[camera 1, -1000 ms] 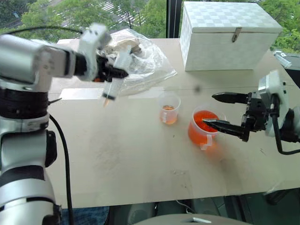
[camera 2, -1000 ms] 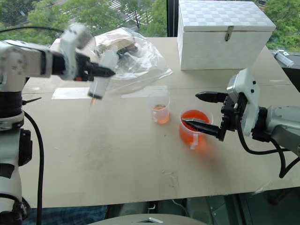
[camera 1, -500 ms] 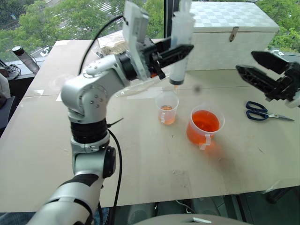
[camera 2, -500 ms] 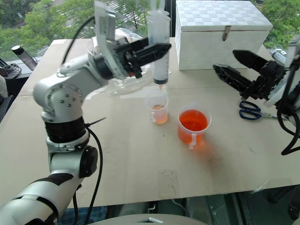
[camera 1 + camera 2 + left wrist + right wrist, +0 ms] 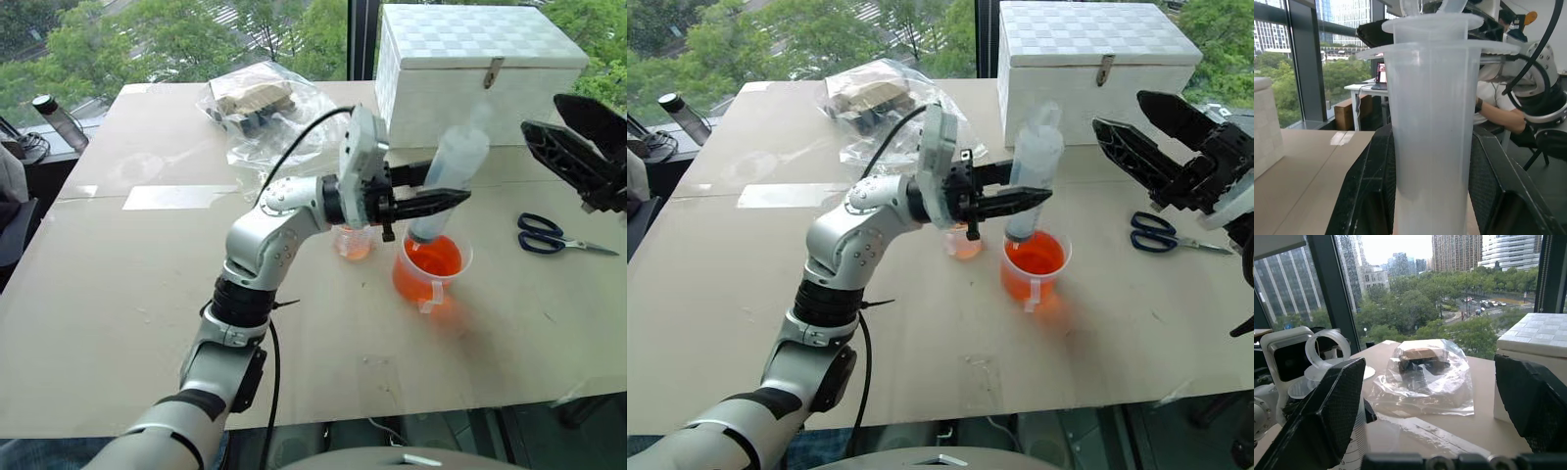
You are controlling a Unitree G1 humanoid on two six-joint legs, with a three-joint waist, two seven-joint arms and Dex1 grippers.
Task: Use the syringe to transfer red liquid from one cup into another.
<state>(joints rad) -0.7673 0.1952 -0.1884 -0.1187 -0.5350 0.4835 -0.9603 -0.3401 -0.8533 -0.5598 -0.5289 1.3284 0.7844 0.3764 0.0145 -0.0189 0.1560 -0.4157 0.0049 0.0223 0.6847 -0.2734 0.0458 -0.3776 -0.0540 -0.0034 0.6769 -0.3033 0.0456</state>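
The syringe (image 5: 1033,168) stands nearly upright at the centre of the frame, tilted slightly, its tip still above the red liquid (image 5: 1036,253) of the wide beaker (image 5: 1034,271). The left hand (image 5: 1004,201) is clamped on the barrel, reaching in level from the left. Just left of the beaker, partly behind that hand, sits the small cup (image 5: 963,243) with a little red liquid. At the right edge the right hand (image 5: 1151,137) hangs above the worktop (image 5: 745,284), its fingers wide apart and holding nothing. Scissors (image 5: 1161,233) lie below it; a white box (image 5: 1087,64) and a plastic bag (image 5: 884,113) sit toward the top.
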